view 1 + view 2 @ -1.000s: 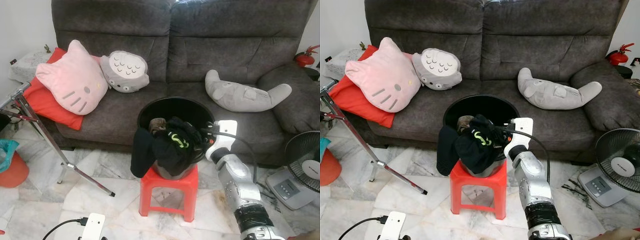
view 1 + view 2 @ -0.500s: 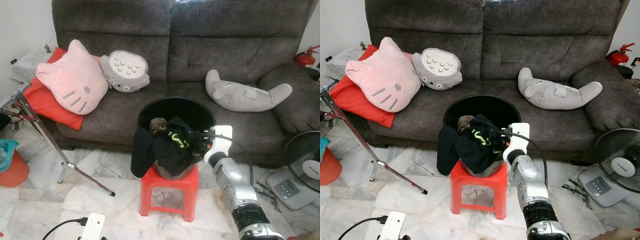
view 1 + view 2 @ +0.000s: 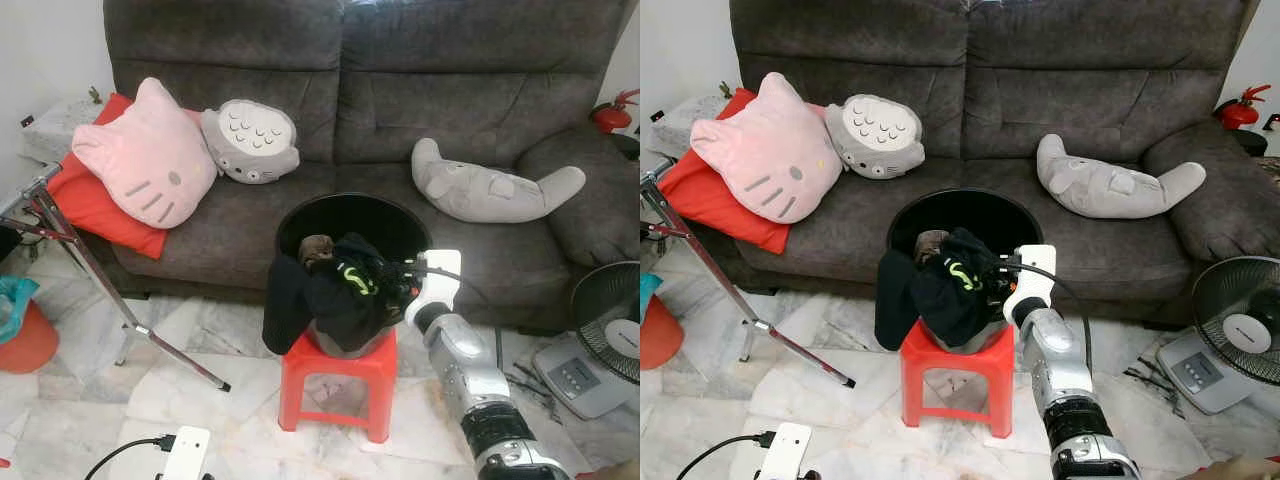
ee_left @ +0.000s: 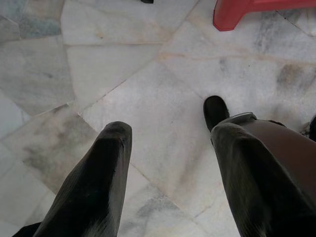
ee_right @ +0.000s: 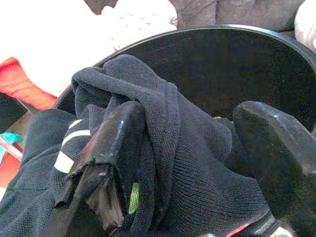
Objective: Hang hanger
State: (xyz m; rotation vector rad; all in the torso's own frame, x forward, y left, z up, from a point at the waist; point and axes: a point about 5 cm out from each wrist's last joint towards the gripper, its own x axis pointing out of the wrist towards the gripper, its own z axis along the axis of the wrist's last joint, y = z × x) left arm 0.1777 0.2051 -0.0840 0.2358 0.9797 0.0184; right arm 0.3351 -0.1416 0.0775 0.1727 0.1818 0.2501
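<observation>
A heap of dark clothes (image 3: 340, 290) is piled in a black tub (image 3: 350, 215) set on a red stool (image 3: 338, 385) before a grey sofa (image 3: 400, 90); no hanger can be made out. The right gripper (image 5: 197, 163) is pushed into the heap with jaws spread wide, one finger (image 5: 116, 148) pressed against a knitted fold (image 5: 168, 118). The left gripper (image 4: 168, 173) is held open above the marble floor (image 4: 123, 74).

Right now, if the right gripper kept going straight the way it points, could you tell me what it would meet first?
Most likely the dark knitted garment heaped in the black bucket: the right gripper is open with that cloth bulging between its fingers. Depth is hard to judge.
</observation>
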